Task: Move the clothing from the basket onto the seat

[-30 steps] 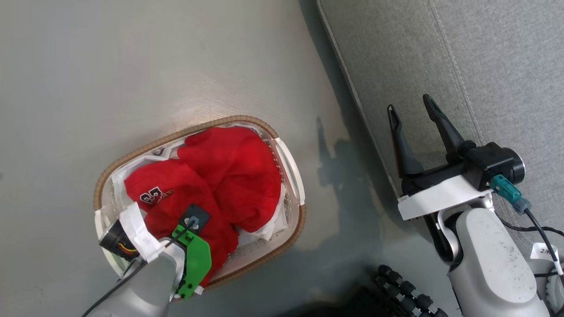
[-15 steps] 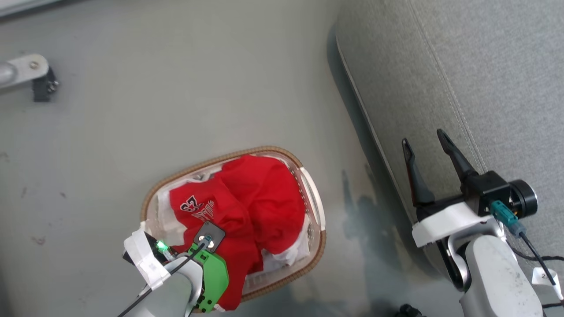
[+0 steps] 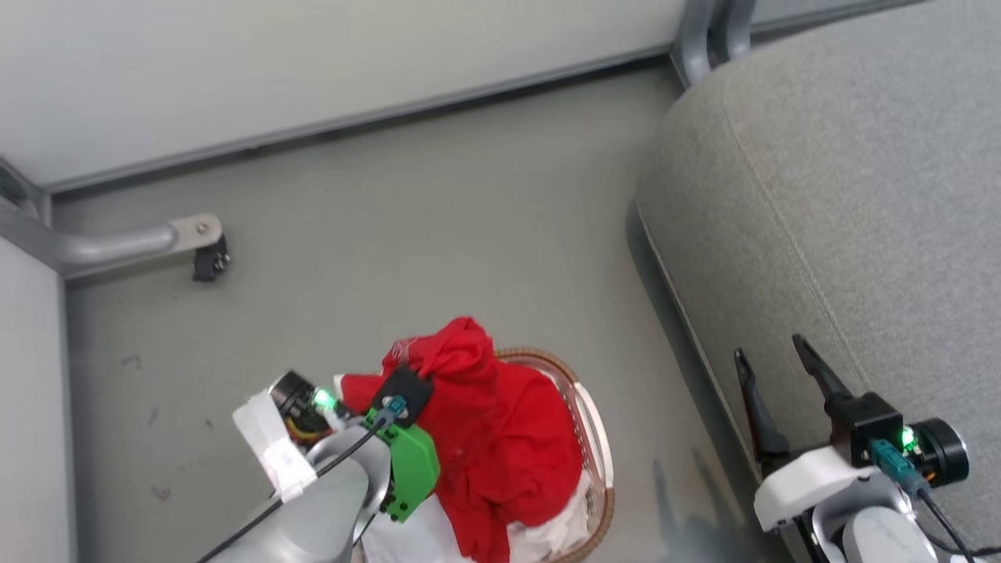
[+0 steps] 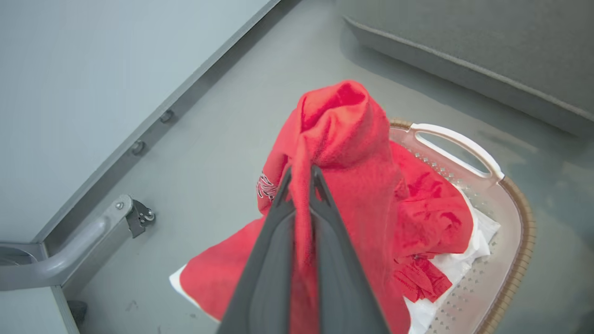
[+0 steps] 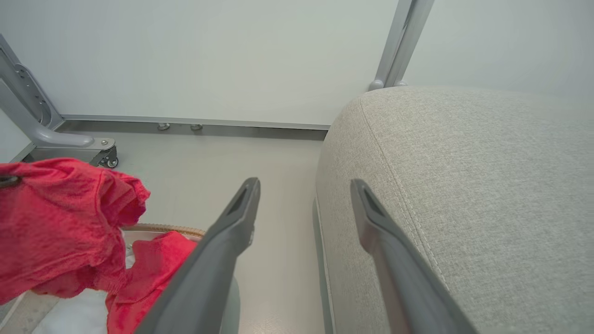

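My left gripper (image 4: 301,170) is shut on a fold of the red clothing (image 4: 352,139), which hangs from it in a peak above the basket (image 4: 457,144). In the head view the clothing (image 3: 500,438) drapes from the raised left wrist down into the white basket with its brown woven rim (image 3: 594,422). More red fabric lies inside. The grey seat (image 3: 844,195) stands to the right. Over its near edge my right gripper (image 3: 770,352) is open and holds nothing. The right wrist view shows that gripper (image 5: 304,185) between floor and seat (image 5: 464,176), with the clothing (image 5: 60,218) at the left.
A white liner sheet (image 4: 464,260) lies under the clothing in the basket. A grey metal frame leg with a caster (image 3: 195,250) stands on the floor at the left, by the pale wall (image 3: 352,55). Bare grey floor (image 3: 430,234) separates basket and seat.
The head camera has swung, so the whole picture shifted. My left gripper has risen out of the basket, pulling a red garment up with it. The right gripper stays open.
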### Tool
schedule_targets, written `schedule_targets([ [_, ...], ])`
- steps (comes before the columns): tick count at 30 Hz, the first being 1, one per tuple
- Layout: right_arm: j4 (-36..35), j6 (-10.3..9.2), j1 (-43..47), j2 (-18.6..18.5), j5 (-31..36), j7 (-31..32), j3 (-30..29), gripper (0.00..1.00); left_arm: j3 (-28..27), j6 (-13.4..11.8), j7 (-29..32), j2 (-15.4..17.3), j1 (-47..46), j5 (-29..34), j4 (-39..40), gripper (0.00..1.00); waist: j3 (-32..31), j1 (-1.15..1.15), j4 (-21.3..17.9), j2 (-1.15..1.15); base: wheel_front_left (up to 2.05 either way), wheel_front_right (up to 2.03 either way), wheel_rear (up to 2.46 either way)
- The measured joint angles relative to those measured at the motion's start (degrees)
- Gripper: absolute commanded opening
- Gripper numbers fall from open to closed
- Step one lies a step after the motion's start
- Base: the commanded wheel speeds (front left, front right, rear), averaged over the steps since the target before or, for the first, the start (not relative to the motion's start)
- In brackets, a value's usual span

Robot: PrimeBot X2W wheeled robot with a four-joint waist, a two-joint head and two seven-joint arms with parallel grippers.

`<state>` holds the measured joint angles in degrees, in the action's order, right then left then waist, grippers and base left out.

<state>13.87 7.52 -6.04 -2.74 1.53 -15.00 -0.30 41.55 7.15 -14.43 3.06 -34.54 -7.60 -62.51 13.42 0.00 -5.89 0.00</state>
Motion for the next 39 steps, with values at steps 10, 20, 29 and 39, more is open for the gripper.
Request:
schedule_targets([
  [10,0.4,0.0,4.7,0.0,1.7,0.0,-1.0,1.0,7.8,0.3,0.4,3.2,-8.6,0.6,8.5,0.0,-10.1,0.0,2.1,0.0,0.0,0.0,0.0],
  [20,0.2,0.0,3.6,0.0,2.6,0.0,1.3,1.0,14.2,0.4,2.8,7.9,-19.4,-3.9,19.7,0.0,-15.2,0.0,3.4,0.0,0.0,0.0,0.0],
  [29,0.5,0.0,-1.2,0.0,4.0,0.0,5.1,1.0,16.2,0.4,4.1,10.0,-26.2,-5.9,27.5,0.0,-16.3,0.0,4.1,0.0,0.0,0.0,0.0],
  [39,3.4,0.0,-9.6,0.0,4.7,0.0,10.4,1.0,17.8,0.4,5.8,10.3,-28.2,-6.5,33.9,0.0,-16.5,0.0,5.3,0.0,0.0,0.0,0.0],
])
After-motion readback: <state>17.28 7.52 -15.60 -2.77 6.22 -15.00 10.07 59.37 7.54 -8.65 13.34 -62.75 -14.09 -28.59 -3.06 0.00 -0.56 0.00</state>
